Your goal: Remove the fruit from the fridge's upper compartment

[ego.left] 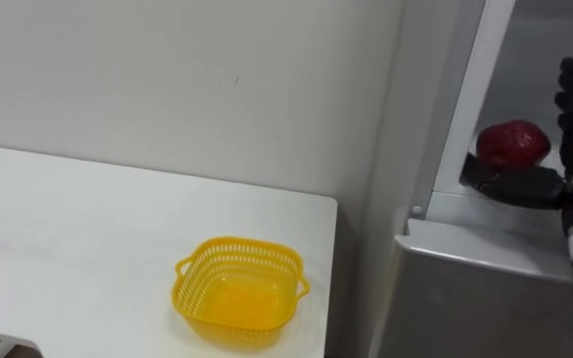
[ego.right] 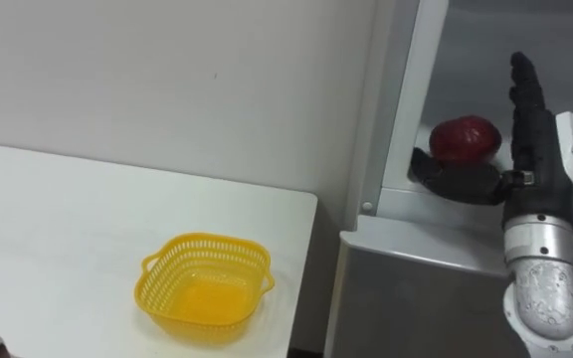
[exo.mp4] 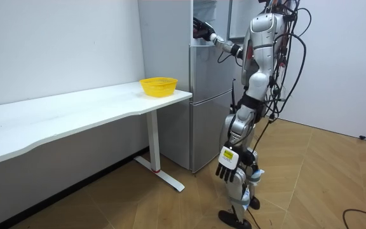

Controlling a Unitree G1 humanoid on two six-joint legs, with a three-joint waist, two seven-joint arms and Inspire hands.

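Red fruit (ego.right: 464,139) sits in the upper fridge (ego.right: 436,261), close to the front ledge. Right robot hand (ego.right: 537,164) is at its 3 o'clock, released, fingers straight up, thumb poking out at the fruit's 6 o'clock. My worry: an off-centre squeeze rolls that round thing off the ledge. Yellow basket (ego.right: 205,239) waits at 7 o'clock on the worktop (ego.right: 58,229). Left robot hand (exo.mp4: 226,168) hangs slack.

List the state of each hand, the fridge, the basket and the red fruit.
Black right hand: open, fingers straight, inside the upper fridge compartment beside the fruit.
Left hand: open, hanging at the robot's side.
Round red fruit: on the fridge shelf, not gripped.
Grey metal fridge: upper compartment open, lower door shut.
Yellow plastic mesh basket: upright on the white table, empty.
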